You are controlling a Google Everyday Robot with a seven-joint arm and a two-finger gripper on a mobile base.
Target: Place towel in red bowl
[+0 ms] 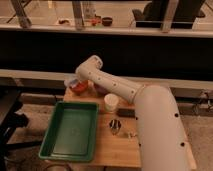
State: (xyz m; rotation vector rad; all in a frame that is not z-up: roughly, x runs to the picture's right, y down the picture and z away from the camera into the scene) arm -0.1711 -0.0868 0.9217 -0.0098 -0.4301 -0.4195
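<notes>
The red bowl (80, 87) sits at the far left of the wooden table (120, 145), partly hidden behind my white arm (125, 92). A pale blue-white towel (71, 80) is at the arm's end. My gripper (75, 82) is over the bowl, mostly hidden by the wrist.
A green tray (70, 130) lies at the front left of the table. A white cup (111, 103) stands in the middle. A small metal object (116, 126) and a dark flat object (126, 113) lie right of the tray. A dark bowl (100, 89) sits behind the arm.
</notes>
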